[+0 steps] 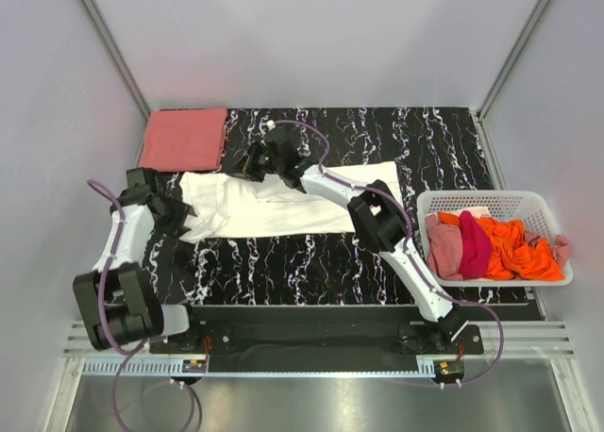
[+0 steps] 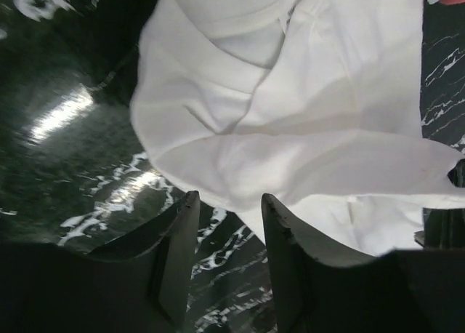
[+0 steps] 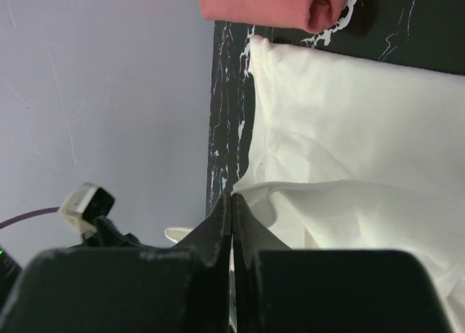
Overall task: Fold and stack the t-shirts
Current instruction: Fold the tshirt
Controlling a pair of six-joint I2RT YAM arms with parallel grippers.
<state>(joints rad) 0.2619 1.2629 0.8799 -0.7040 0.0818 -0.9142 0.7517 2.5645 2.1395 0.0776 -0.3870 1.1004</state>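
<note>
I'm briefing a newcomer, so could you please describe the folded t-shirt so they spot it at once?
Find the black marbled table top. At its far left corner lies the folded salmon-pink t-shirt. Unlike the spread cream-white t-shirt beside it, it is a neat rectangle.

A spread shirt (image 1: 283, 210) lies mid-bench (image 1: 311, 262) in front of me, with a folded shirt (image 1: 184, 138) behind it at the far left corner. To the right stands a basket (image 1: 472, 199) with a heap of shirts (image 1: 495, 248) in it. My left gripper (image 1: 181, 217) sits at the spread shirt's left edge, and my right gripper (image 1: 250, 166) at its far edge.
</note>
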